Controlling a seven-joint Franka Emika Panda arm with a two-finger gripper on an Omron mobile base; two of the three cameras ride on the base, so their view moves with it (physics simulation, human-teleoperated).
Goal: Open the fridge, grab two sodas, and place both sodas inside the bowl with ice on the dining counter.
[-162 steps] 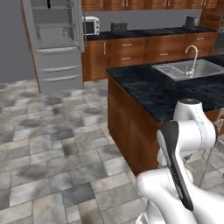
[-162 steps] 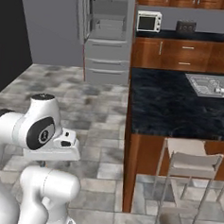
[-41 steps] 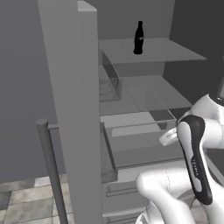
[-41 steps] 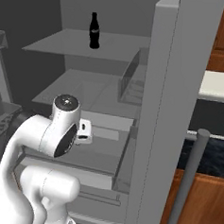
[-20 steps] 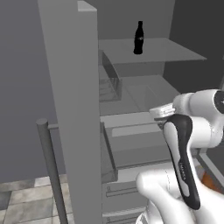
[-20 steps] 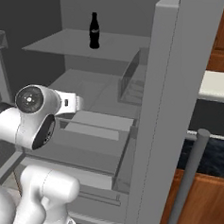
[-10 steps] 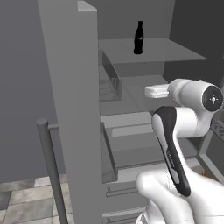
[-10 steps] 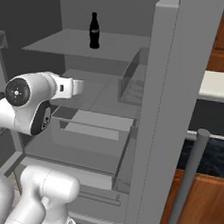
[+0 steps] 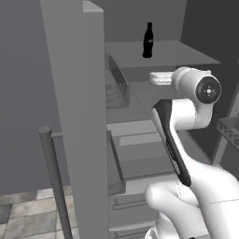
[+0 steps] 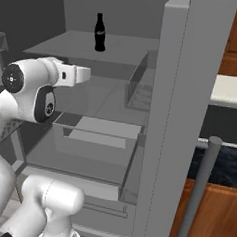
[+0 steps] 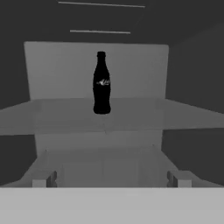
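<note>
Soda bottle point(image 11: 101, 83) stands upright near the middle of the upper shelf point(image 9: 186, 55) in the open fridge point(image 10: 192, 95), and the fingers point(image 11: 44, 179), spread wide and empty, line up well short of it, squared for a reach.

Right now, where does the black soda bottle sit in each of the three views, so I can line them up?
Left base view: black soda bottle upright at top, right of centre, on the fridge's upper shelf.
Right base view: bottle at top, left of centre, on that shelf.
Hand view: bottle near centre, straight ahead, on the shelf.
Shared landmark: the upper shelf it stands on.
</note>
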